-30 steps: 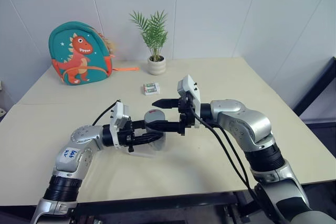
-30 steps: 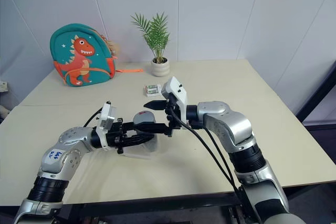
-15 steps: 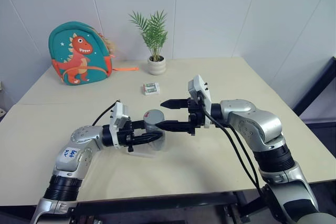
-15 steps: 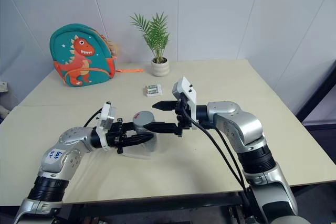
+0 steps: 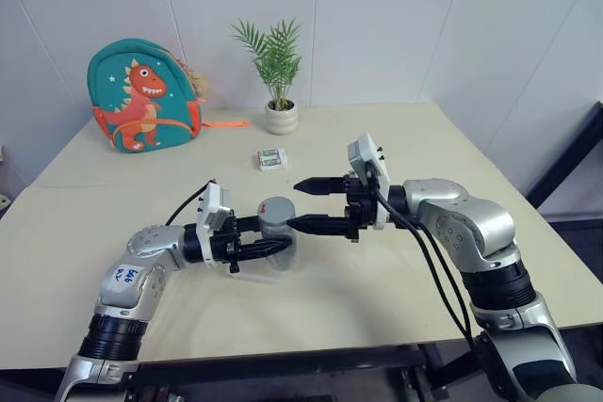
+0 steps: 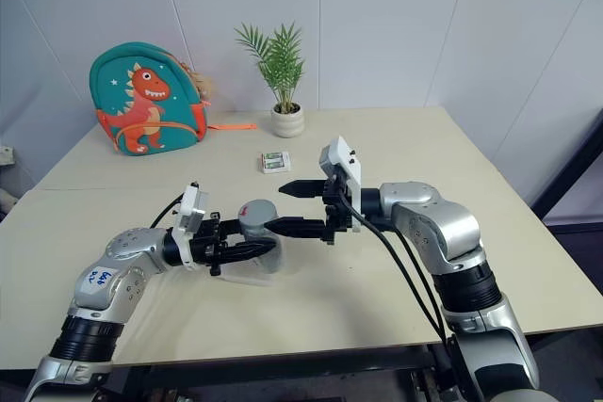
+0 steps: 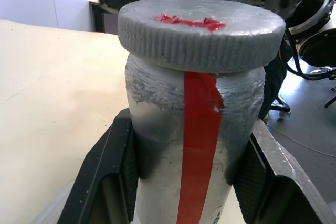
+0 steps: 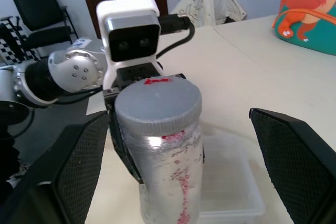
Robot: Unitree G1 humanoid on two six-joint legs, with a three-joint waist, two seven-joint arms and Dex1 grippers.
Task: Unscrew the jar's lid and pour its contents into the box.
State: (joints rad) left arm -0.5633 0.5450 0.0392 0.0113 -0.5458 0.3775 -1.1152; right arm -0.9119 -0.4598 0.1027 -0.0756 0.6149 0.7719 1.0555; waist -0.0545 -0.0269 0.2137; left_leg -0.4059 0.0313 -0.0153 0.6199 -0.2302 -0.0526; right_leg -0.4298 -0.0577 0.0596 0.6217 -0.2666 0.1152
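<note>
Standing upright in the grip of the left tool (image 5: 267,237), the jar (image 5: 277,225) has its long axis vertical and its lid (image 7: 201,31) on top, facing up. That tool reaches in level from the robot's left, its two black fingers (image 7: 113,169) pressed against opposite sides of the jar's lower body, well below the lid. The lid is grey, ribbed round its edge, with a smear of red on its flat face (a red strip also runs down the side of the jar). The lid sits level on the neck; whether it is screwed tight cannot be told.

The right tool (image 5: 309,204) points in level from the robot's right, its fingers (image 8: 296,174) spread wide and holding nothing, their tips just beside the jar and not touching it; both tips are at about lid height.

The box (image 8: 231,177) of clear plastic lies flat on the counter (image 5: 396,270), directly under the held jar.
</note>
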